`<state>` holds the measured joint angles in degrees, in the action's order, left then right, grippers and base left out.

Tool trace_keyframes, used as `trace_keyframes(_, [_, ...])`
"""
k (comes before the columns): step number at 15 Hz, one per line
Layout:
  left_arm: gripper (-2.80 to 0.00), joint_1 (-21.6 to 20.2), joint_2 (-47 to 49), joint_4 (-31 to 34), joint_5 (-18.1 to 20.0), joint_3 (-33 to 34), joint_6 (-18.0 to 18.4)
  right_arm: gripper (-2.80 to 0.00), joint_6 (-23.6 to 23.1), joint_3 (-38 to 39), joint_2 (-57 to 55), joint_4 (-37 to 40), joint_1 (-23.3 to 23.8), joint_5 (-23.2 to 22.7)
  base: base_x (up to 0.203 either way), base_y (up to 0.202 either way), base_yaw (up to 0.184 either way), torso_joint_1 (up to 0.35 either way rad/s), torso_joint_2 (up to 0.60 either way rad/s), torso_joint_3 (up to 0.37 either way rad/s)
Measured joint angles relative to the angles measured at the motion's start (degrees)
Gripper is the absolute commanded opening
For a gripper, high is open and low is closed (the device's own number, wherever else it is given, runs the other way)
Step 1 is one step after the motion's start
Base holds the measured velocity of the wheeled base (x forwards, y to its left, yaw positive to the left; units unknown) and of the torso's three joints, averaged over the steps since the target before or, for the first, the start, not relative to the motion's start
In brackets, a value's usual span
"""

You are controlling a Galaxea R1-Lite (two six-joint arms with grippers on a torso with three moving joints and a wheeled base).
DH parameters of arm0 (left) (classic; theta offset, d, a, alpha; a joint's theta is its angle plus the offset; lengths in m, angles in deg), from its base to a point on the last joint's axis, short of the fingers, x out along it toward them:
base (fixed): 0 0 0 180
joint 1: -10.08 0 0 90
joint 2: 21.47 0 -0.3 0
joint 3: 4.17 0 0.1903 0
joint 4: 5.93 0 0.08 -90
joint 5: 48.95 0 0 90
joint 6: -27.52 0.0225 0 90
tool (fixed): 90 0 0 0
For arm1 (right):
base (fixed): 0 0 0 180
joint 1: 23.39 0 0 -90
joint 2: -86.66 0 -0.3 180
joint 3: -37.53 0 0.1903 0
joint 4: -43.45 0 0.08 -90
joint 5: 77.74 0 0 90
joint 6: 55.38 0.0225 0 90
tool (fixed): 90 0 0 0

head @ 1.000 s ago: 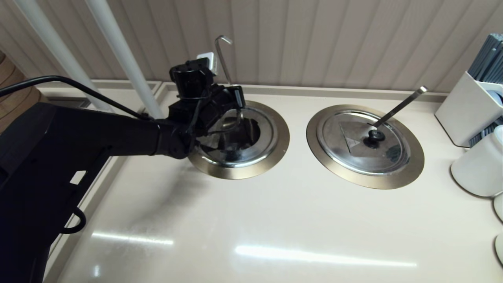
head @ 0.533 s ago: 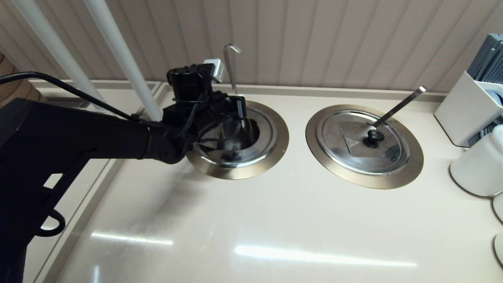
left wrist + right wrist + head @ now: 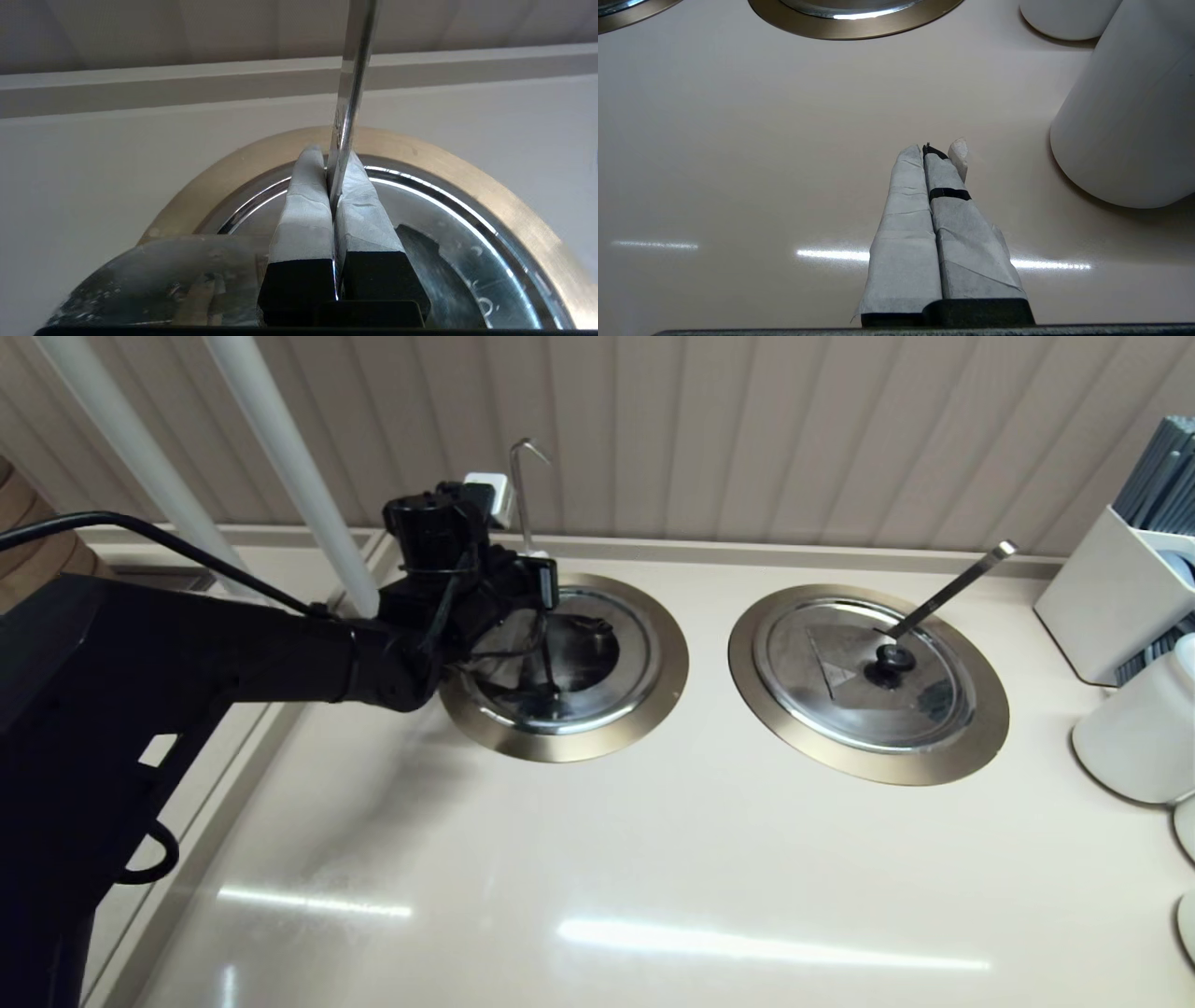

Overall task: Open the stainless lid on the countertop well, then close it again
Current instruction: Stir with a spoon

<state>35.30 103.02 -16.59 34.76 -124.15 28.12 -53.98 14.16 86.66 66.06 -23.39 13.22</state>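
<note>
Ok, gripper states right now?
Left gripper: shut on the thin steel hook-tipped ladle handle.
Right gripper: shut, empty, above beige countertop.

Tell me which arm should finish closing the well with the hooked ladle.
Left. The left gripper is over the countertop well, shut on its ladle handle; the right gripper hangs shut over bare counter, away from it.

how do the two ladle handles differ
The hooked handle stands almost upright and ends in a hook; the flat-ended handle leans right and ends square. The hooked handle is pinched between the fingers of the left gripper; the flat-ended handle is untouched. Both are thin steel strips.
</note>
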Motion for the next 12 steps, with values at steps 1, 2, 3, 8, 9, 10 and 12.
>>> trace_keyframes(1, [-2.80,0.45,0.69,-0.86,-0.79,-1.05,-2.01,-2.80,0.00,0.00,0.00,-0.01,0.00,0.00,0.000,0.000,0.000,0.000,0.00,0.000])
trace_keyframes(2, [-2.80,0.94,1.08,-1.53,-0.98,-1.54,-4.00,-2.80,-0.02,0.00,0.00,-0.01,0.00,-0.02,0.000,0.000,0.000,0.000,0.00,0.000])
trace_keyframes(3, [-2.80,1.51,1.22,-1.52,-0.91,-1.59,-5.31,-2.80,0.00,0.00,0.00,-0.01,0.00,-0.02,0.000,0.000,0.000,0.000,0.00,0.000])
trace_keyframes(8, [-2.80,3.84,0.50,-1.32,0.73,1.64,-6.49,-2.80,0.02,0.00,0.00,0.01,0.00,0.02,0.000,0.000,0.000,0.000,0.00,0.000])
trace_keyframes(9, [-2.80,3.96,-0.35,-1.26,2.45,3.27,-6.49,-2.80,0.02,0.00,0.00,0.00,0.00,0.00,0.000,0.000,0.000,0.000,0.00,0.000])
trace_keyframes(10, [-2.80,4.13,-1.16,-1.21,4.00,4.51,-6.19,-2.80,0.02,0.00,0.00,-0.01,0.00,0.00,0.000,0.000,0.000,0.000,0.00,0.000])
trace_keyframes(12, [-2.80,3.91,-2.14,0.36,4.21,5.49,-3.62,-2.80,0.02,0.00,0.00,0.02,0.00,0.00,0.000,0.000,0.000,0.000,0.00,0.000])
